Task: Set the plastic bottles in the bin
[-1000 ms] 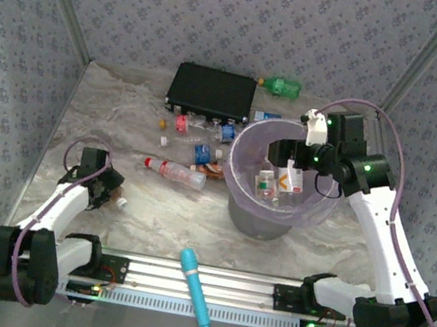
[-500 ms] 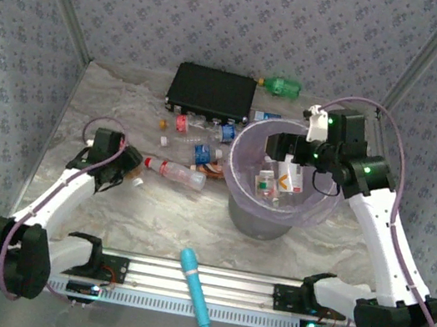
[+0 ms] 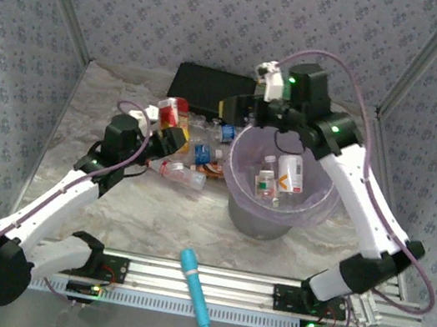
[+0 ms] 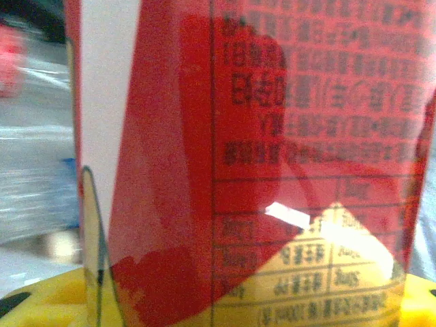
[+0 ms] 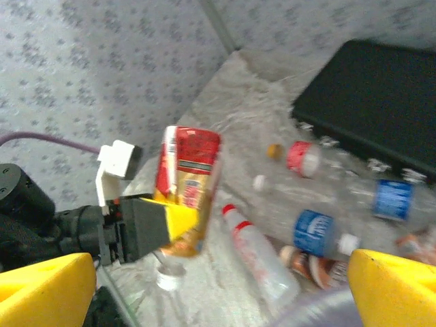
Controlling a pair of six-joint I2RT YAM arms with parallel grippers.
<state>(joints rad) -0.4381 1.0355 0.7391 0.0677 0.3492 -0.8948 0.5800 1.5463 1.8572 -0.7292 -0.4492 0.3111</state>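
The red-labelled bottle (image 3: pixel 172 111) is clamped between the yellow pads of the left tool (image 3: pixel 172 127), gripped at its lower part. It is held roughly upright and lifted above the tabletop (image 3: pixel 167 214), left of the bin (image 3: pixel 278 212) and apart from it. The left wrist view is all blurred label at close range, so how squarely the pads sit is hard to judge.

At least two bottles (image 3: pixel 265 177) lie inside the bin's lilac liner. More loose bottles (image 3: pixel 176 173) lie on the tabletop between the held one and the bin, in front of the black box (image 3: pixel 211 88). The right tool (image 3: pixel 253 119) hovers by the bin's far-left rim, its fingers spread wide and holding nothing.

The step in hand looks like carrying this bottle to the bin. The next move calls for handing the bottle over to the right tool, which closes on it as the left one lets go.
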